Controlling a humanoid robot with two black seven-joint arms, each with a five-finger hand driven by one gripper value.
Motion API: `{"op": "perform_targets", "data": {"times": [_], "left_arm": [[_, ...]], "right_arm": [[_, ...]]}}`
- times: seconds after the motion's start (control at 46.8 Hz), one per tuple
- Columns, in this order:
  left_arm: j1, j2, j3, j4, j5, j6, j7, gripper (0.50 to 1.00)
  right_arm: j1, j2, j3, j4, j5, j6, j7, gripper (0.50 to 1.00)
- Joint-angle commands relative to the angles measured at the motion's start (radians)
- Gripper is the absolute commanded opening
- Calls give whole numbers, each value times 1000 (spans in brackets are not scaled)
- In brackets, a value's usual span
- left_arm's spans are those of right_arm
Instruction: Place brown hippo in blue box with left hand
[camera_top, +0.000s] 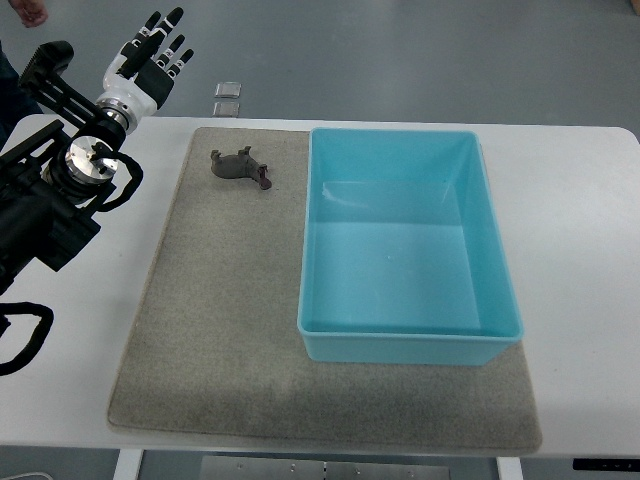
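Small dark-brown hippo (240, 167), toppled

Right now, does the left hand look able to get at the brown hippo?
Probably yes. The left hand is open, raised beyond the table's far-left corner, and the brown hippo lies alone on the mat, with nothing between them.

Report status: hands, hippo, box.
Left robot hand open, raised beyond the table's far-left corner, holding nothing. Right hand not in view. Brown hippo on the mat, left of the empty blue box. Path clear.
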Motion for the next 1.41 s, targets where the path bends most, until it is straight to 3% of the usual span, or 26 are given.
{"op": "perform_targets", "data": {"times": [0.0, 1.026, 1.389], "left_arm": [[2, 0, 0, 0, 0, 0, 0, 996], [11, 26, 21, -20, 8, -9, -5, 996], [-11, 46, 21, -74, 294, -11, -3, 994]], "right_arm": [[0, 0, 0, 0, 0, 0, 0, 936], [0, 0, 0, 0, 0, 0, 0, 936], [0, 0, 0, 0, 0, 0, 0, 936]]}}
